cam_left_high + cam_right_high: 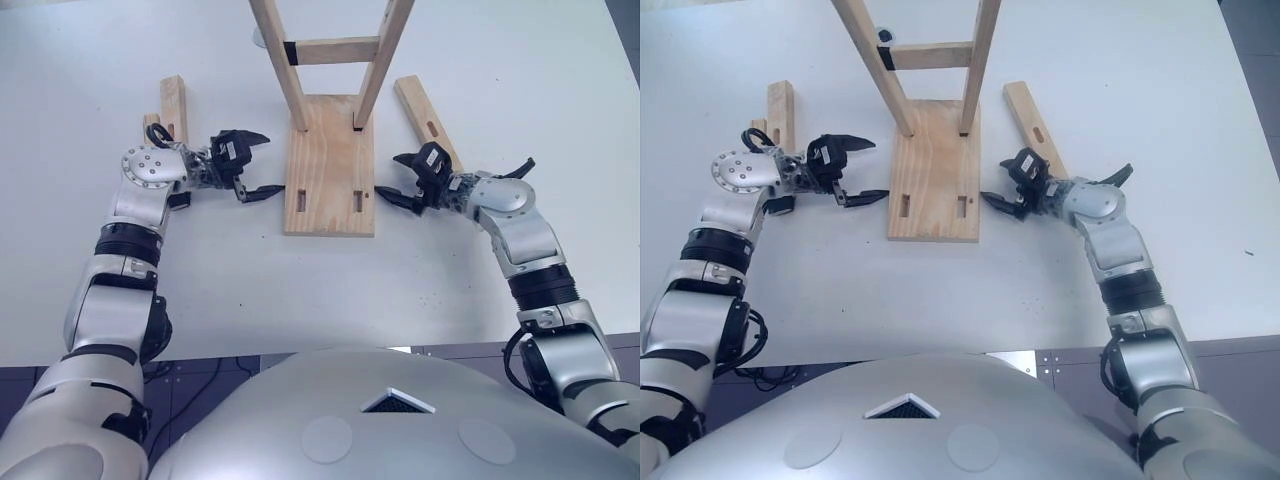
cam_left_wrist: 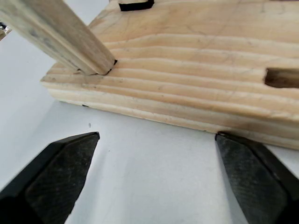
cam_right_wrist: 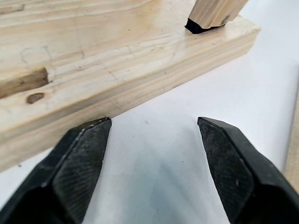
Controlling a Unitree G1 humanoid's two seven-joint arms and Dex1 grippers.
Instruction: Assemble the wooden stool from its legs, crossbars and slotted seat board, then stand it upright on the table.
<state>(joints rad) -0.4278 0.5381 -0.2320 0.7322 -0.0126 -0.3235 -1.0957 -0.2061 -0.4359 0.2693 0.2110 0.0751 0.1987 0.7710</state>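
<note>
Black finger pads [image 3: 79,172] with a fine cross-hatched grip belong to the right gripper [image 3: 154,123]. Its jaws stand wide apart with nothing between them but bare white table [image 1: 560,90], and one wedge-shaped tip sits right at the lower edge of the seat board [image 1: 329,165]. The left gripper [image 2: 156,135] mirrors it on the board's other long side: it is also spread open and empty, with one pointed tip against the board's edge and the other well clear.

The seat board is pale pine with a strong wavy grain. It lies flat in the middle of the table, between the two grippers. Two square-section legs [image 1: 285,70] stand in its far pair of slots, joined higher up by a crossbar [image 1: 335,50] (a dark patch marks one joint). The near slots [image 1: 303,200] are open rectangular cut-outs.

A loose leg [image 1: 425,120] with a slot cut in it lies flat and angled just right of the board. More wooden sticks [image 1: 174,103] lie beyond the left gripper.
</note>
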